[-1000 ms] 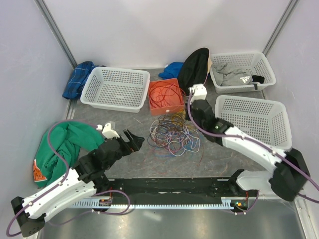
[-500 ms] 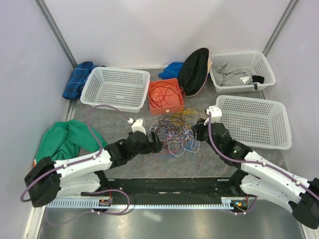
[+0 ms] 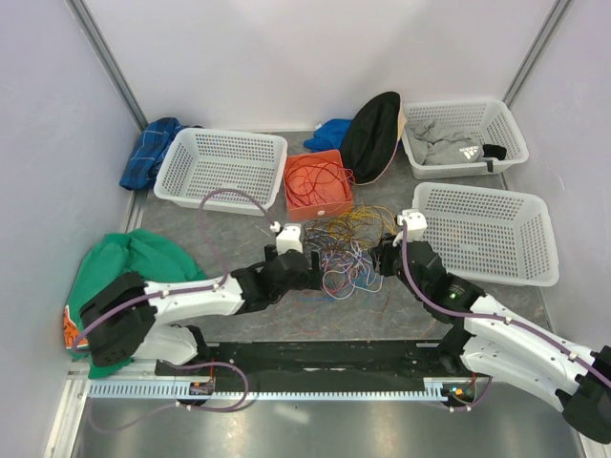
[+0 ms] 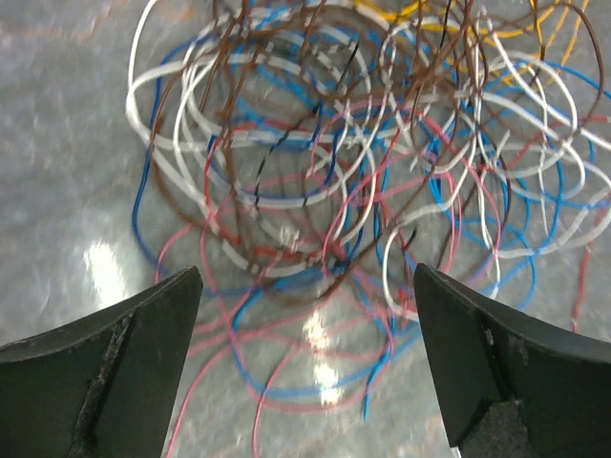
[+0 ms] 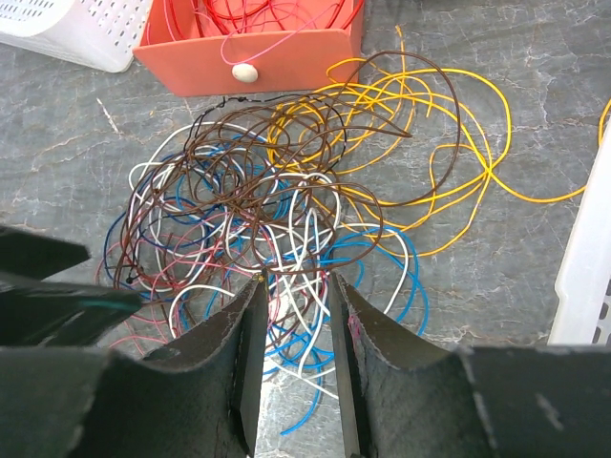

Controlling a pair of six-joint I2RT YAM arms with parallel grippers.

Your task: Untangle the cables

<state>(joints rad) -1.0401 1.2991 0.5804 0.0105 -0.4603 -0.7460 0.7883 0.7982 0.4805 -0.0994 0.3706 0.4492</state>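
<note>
Left fingers [image 4: 143,324] spread wide at 9 o'clock of cables [image 3: 336,258]; right fingers [image 5: 224,334] narrowly parted at 3. Risk: several strands pinched together, tangle tightened.

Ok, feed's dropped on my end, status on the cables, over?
Left pincer wide open, right pincer part open, both at the cables. All one knotted tangle. Orange box close behind.

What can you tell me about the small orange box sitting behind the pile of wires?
The small orange box is roughly square, open-topped, thin-walled, perhaps plastic. It stands upright on the grey marbled tabletop, close beside a white perforated basket on one side and a black cap on the other. Coiled red wires fill it. Its near wall carries a small white knob.
</note>
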